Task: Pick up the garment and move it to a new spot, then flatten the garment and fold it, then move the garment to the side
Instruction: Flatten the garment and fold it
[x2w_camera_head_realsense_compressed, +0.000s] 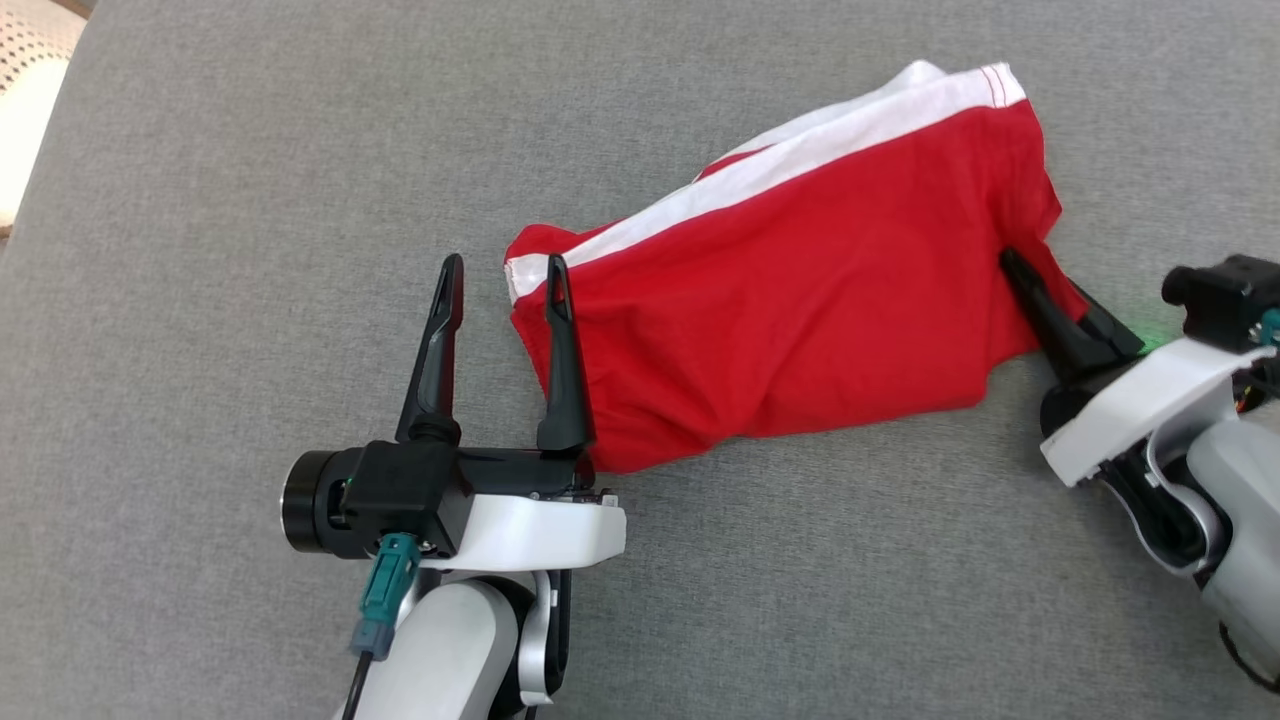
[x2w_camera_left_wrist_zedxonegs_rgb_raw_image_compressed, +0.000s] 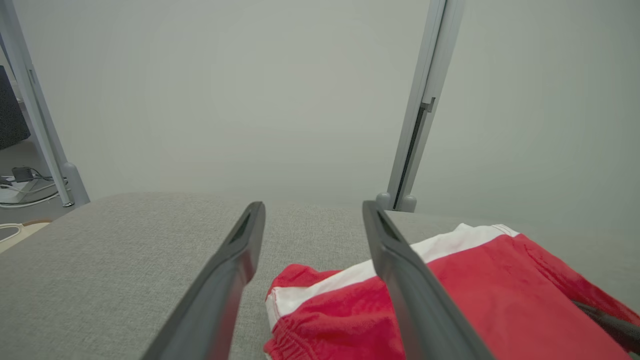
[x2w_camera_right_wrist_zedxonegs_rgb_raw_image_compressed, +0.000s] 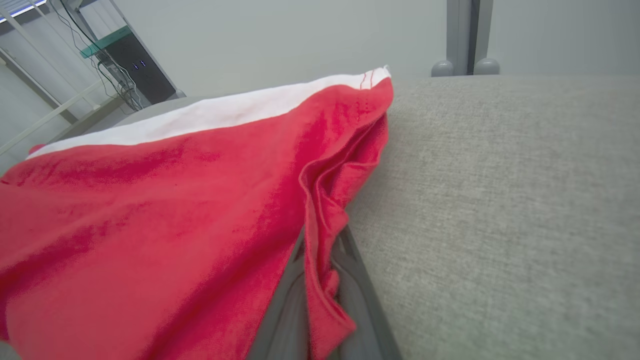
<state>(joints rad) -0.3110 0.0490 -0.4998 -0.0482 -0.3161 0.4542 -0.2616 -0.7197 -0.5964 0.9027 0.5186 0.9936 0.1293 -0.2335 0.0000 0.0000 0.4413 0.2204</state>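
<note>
Red garment mid-frame on grey bench | my right tool clamps its right edge | my left tool gapes at its left corner

left gripper: fingers spread | right gripper: fingers pinched together

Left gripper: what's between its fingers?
A corner of the garment and bare cushion; the left wrist view shows it.

White forearm shells, black wrist housing, long dark fingers, teal connector.
</note>
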